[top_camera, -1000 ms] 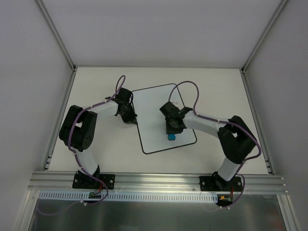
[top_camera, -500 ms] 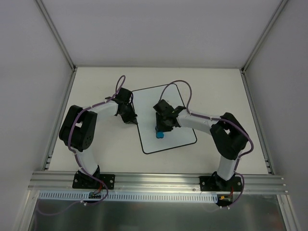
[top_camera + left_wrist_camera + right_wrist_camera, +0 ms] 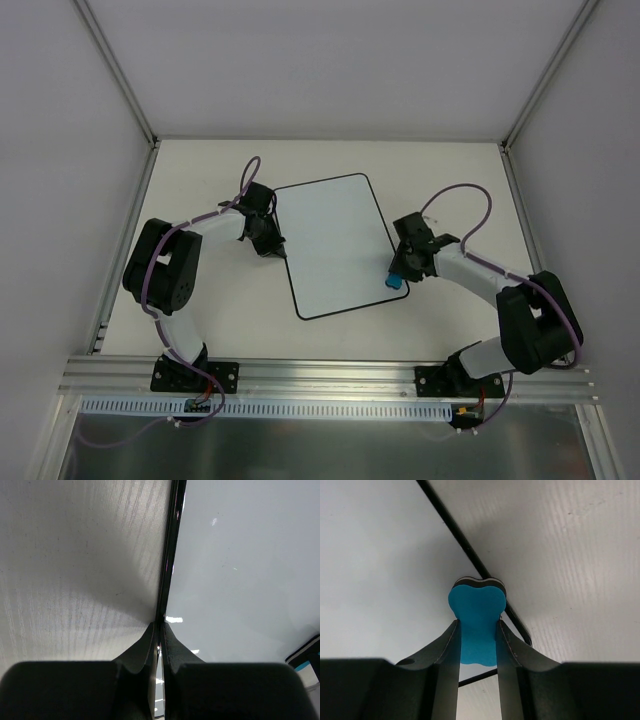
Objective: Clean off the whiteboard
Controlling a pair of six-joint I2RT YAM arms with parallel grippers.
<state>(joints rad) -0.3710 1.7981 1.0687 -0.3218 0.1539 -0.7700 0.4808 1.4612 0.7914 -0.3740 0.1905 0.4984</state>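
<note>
The whiteboard [image 3: 335, 245] lies flat mid-table, white with a thin black rim; I see no writing on it. My left gripper [image 3: 272, 247] is shut on the board's left rim [image 3: 167, 580]. My right gripper [image 3: 398, 280] is shut on the blue eraser [image 3: 476, 625] and holds it at the board's right rim near the front right corner. The eraser also shows in the top view [image 3: 396, 282]. In the right wrist view the eraser's dark underside sits on the black rim [image 3: 455, 530].
The cream table [image 3: 200, 300] is bounded by grey walls and a metal rail [image 3: 320, 375] at the near edge. Purple cables loop over both arms.
My right gripper has swept the eraser from the board's lower middle to its right edge. The left gripper has stayed on the left rim.
</note>
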